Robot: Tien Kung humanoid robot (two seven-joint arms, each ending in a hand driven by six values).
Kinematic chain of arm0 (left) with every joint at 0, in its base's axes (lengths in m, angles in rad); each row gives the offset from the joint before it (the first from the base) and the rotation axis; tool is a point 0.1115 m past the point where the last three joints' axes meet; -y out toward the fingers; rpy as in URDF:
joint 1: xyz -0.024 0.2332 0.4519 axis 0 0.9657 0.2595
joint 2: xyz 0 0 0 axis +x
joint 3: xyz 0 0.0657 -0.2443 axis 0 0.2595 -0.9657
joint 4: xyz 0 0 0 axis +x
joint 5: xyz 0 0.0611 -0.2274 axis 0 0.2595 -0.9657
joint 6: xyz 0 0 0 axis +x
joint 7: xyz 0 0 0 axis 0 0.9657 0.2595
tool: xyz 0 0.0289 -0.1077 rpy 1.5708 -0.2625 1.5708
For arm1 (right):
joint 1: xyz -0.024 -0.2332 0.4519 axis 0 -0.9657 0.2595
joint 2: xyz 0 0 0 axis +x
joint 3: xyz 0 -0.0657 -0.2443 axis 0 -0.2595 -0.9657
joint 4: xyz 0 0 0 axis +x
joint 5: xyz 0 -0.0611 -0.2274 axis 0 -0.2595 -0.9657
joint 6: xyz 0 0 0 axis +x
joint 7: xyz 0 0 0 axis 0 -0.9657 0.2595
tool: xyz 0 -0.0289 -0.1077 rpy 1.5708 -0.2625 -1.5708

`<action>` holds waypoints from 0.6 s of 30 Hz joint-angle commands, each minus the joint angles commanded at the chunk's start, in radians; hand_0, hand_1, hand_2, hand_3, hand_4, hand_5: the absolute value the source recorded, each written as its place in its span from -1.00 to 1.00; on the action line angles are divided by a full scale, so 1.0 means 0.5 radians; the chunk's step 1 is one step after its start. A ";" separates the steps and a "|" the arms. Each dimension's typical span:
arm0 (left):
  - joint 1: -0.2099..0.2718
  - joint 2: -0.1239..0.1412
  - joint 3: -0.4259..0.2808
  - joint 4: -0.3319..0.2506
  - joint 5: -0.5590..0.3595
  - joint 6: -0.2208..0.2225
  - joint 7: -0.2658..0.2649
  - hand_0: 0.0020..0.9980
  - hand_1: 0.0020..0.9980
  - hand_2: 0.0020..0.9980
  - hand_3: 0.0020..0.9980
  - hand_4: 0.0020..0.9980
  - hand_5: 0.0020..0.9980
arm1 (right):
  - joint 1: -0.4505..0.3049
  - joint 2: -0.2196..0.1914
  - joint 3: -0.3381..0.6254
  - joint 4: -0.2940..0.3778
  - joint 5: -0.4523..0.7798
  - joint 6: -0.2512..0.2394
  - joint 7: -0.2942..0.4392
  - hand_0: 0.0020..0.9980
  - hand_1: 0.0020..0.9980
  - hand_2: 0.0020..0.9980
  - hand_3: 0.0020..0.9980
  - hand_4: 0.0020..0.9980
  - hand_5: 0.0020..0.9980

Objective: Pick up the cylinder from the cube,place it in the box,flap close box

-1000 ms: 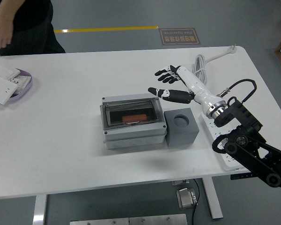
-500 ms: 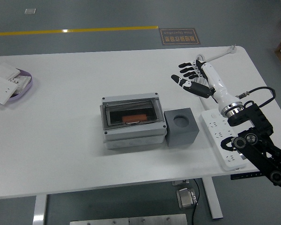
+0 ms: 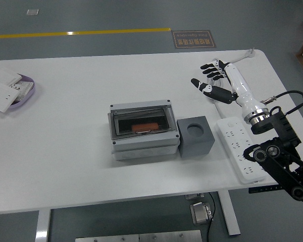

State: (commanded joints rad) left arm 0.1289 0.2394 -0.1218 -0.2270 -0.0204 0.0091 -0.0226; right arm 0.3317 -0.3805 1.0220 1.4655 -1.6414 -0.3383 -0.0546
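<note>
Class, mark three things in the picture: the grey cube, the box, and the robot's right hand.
grey cube (image 3: 197,142): head view, front face below the round hole.
box (image 3: 146,148): head view, front wall.
right hand (image 3: 214,83): head view, middle of the open hand.

A white rectangular table (image 3: 70,151) carries everything. Near its middle sits a grey plastic box (image 3: 143,132) with a clear lid, and a dark grey cube (image 3: 195,136) with a round hole on top touches its right side. A white power strip (image 3: 239,148) lies near the right edge. At the left edge rests a purple tray (image 3: 23,94) holding white switch plates (image 3: 5,88).
</note>
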 joint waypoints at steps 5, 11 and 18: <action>-0.020 0.011 0.010 -0.001 0.003 -0.001 0.000 0.26 0.30 0.25 0.34 0.45 -0.50 | 0.008 -0.005 -0.012 -0.004 -0.037 0.000 -0.008 0.21 0.22 0.22 0.28 0.70 0.14; -0.028 0.016 0.015 -0.002 0.007 -0.002 -0.001 0.26 0.30 0.25 0.34 0.45 -0.50 | 0.000 -0.028 -0.010 -0.004 0.065 -0.001 0.024 0.21 0.21 0.21 0.28 0.70 0.15; -0.028 0.018 0.000 0.001 0.021 -0.001 -0.002 0.26 0.30 0.25 0.34 0.45 -0.50 | -0.028 -0.038 0.078 -0.006 0.360 0.008 0.117 0.22 0.21 0.21 0.28 0.70 0.15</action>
State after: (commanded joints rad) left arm 0.1152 0.2485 -0.1219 -0.2267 -0.0100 0.0085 -0.0236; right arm 0.3178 -0.3997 1.0610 1.4624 -1.4614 -0.3344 0.0041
